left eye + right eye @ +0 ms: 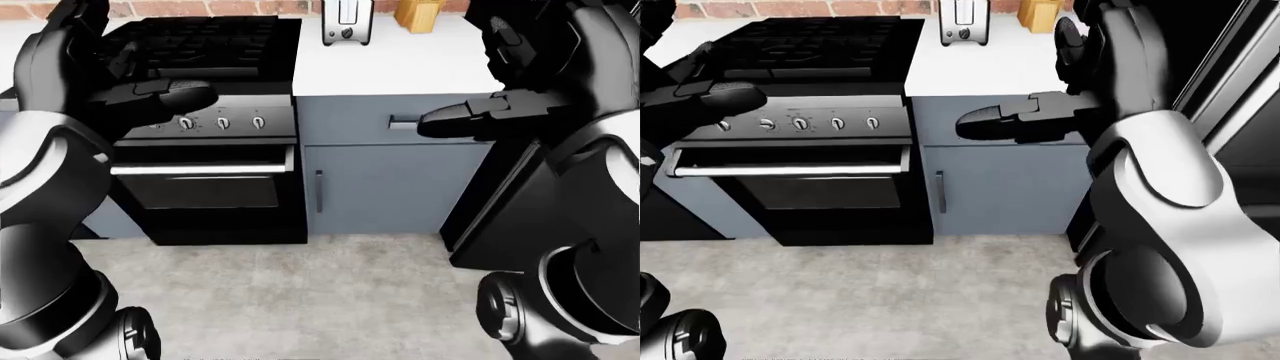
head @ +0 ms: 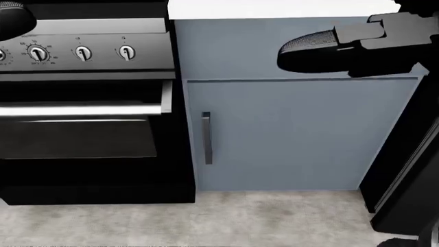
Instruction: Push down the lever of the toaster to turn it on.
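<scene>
The white worktop [image 1: 400, 64] carried the toaster [image 1: 347, 21] at its far edge; both my hands, left hand [image 1: 150, 94] and right hand [image 1: 475, 116], hung spread and empty, well short. I judged approach came next.

White worktop beside the stove

The worktop [image 1: 400, 64] carries a toaster [image 1: 347, 21] at its top edge in the left-eye view, with a wooden block [image 1: 418, 13] just right of it.
</scene>
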Available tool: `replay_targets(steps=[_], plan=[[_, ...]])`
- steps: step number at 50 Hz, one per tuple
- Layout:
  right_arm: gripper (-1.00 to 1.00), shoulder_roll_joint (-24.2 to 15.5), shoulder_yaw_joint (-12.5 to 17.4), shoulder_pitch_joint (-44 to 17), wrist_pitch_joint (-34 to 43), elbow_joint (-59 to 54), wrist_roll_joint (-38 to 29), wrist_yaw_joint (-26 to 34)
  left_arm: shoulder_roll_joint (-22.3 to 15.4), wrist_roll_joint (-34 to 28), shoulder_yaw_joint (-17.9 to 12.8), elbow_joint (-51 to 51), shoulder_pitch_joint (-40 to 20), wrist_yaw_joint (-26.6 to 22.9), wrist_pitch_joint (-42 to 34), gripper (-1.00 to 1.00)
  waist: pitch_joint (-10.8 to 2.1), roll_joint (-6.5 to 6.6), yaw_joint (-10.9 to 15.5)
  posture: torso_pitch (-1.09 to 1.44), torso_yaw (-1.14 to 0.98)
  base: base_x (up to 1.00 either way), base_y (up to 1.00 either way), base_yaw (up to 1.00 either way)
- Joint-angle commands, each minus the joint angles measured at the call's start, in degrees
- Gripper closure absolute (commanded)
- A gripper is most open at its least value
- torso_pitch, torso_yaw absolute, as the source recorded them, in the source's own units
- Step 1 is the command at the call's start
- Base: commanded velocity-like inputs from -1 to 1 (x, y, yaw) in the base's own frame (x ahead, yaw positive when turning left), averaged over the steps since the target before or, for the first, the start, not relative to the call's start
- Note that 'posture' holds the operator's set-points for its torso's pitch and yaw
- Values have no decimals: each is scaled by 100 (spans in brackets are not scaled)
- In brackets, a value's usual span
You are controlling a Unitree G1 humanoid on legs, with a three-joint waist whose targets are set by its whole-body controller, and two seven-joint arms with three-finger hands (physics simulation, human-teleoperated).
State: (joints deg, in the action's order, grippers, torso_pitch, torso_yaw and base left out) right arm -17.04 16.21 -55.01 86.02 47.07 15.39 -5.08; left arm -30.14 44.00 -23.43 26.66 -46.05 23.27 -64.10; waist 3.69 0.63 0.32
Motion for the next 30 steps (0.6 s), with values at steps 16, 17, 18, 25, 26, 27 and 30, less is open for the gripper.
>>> replay_targets(steps=[16,17,18,25,26,27,30], plan=[[-100,-200,414,-302,-12,65,633,-323,-784,1794,114,-28,-204,1146,613,-100,-123,68,-25,0,0,1,0,0],[-100,-199,415,-283,-32,59,659,-346,-807,1818,130,-30,-190,1165,640,-100,-125,69,-26,0,0,2,0,0],[-100,-205,418,-278,-39,54,686,-369,-825,1828,146,-34,-166,1170,676,-100,-120,70,-28,0,0,2,0,0],[-100,-214,409,-214,-105,22,889,-533,-913,1927,207,-69,-147,1239,798,-100,-236,100,-32,0,0,4,0,0],[-100,-215,416,-203,-122,14,918,-555,-916,1934,215,-72,-146,1246,808,-100,-211,100,-31,0,0,9,0,0],[-100,-227,415,-190,-131,15,950,-573,-918,1916,227,-85,-131,1220,842,-100,-210,96,-30,0,0,13,0,0],[-100,-253,433,-192,-131,11,1037,-644,-939,2002,204,-46,-156,1301,804,-100,-145,77,-32,0,0,15,0,0]])
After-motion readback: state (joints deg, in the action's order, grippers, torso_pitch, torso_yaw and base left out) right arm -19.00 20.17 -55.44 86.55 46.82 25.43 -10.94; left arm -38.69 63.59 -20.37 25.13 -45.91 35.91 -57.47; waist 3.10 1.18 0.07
